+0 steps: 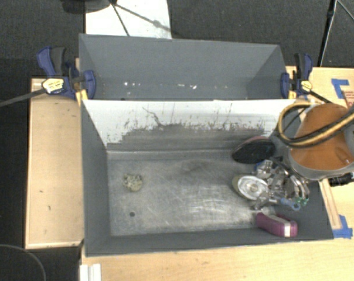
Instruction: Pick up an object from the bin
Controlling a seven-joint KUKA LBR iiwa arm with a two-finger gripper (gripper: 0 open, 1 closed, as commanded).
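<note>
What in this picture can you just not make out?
Camera view:
Small pale lump at the left of the bin: too small to identify.
Black oval thing by the back wall: right end hard to tell from the gripper's metal parts and cables.
Silver round thing: whether the gripper touches it is lost in clutter.

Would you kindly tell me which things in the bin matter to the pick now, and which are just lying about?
In play: gripper; silvery disc right beside it.
Lying about: black oval; purple block; beige lump, far off.
</note>
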